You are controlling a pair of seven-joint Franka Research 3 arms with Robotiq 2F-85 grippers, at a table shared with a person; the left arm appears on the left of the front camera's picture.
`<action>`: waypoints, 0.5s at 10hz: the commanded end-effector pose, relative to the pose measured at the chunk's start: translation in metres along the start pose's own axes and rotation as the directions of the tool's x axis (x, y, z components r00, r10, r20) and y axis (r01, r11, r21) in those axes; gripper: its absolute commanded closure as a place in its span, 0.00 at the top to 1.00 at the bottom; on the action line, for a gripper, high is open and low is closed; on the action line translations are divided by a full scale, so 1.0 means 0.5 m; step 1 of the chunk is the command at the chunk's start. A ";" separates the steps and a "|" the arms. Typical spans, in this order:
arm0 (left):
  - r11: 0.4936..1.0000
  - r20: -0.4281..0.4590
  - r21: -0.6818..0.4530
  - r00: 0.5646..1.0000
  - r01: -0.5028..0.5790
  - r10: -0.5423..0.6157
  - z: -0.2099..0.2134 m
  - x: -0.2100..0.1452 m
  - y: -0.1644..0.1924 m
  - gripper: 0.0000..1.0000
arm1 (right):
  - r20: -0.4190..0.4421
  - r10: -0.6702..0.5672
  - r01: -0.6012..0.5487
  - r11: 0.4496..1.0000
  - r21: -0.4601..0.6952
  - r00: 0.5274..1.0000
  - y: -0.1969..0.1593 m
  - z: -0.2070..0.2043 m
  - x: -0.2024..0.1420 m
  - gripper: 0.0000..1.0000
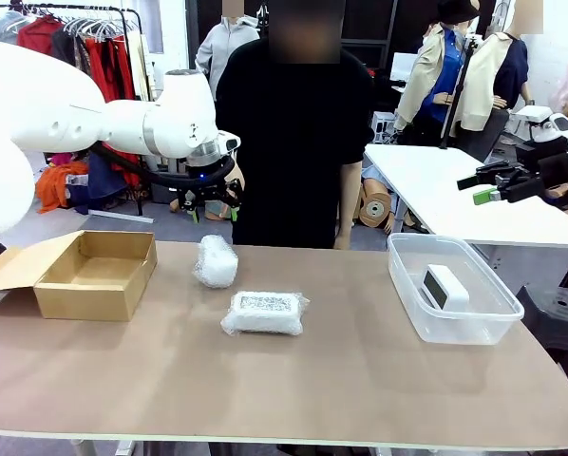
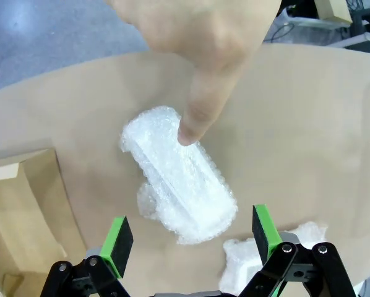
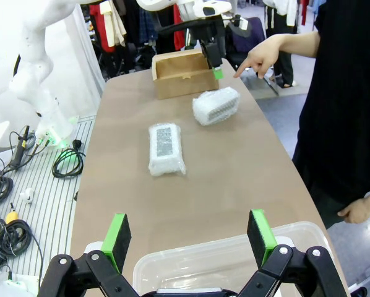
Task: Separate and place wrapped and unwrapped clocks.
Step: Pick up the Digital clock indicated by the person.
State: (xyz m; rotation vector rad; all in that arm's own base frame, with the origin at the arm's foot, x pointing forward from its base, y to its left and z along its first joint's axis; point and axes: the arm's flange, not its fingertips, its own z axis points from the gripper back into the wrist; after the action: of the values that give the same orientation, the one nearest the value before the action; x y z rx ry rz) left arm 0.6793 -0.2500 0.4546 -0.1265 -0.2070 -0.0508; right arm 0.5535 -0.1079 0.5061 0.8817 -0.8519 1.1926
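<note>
I see my left gripper [image 1: 213, 204] hanging in the air over the far side of the table [image 1: 360, 389], its jaws spread wide and holding nothing. Below it, in the left wrist view, lies the rounded wrapped clock [image 2: 179, 185], a white bundle in bubbly clear plastic, framed between the two green pads [image 2: 117, 238] but well under them. The person's hand [image 2: 197, 37] reaches in from across the table with one finger [image 2: 200, 105] pointing down at that bundle; I cannot tell whether the fingertip touches it. The flat wrapped clock [image 1: 265, 313] with the speckled label lies just beside it, nearer my side. The open cardboard box [image 1: 94, 275] sits to my left. The bare white clock [image 1: 444, 285] rests in the clear plastic tub [image 1: 455, 332] to my right, and my right gripper [image 3: 188, 232] hangs above that tub, jaws spread wide and empty
</note>
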 end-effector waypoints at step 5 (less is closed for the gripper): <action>0.998 -0.059 0.037 0.997 -0.046 0.048 -0.007 0.014 -0.017 1.00 | -0.004 -0.002 0.002 1.000 0.001 1.000 0.002 0.000 0.004 1.00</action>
State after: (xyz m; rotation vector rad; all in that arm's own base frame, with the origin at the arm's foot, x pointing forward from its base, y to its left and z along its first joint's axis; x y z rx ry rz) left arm 0.6775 -0.2548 0.4507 -0.1165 -0.1726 -0.0397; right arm 0.5535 -0.1079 0.5061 0.8817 -0.8519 1.1926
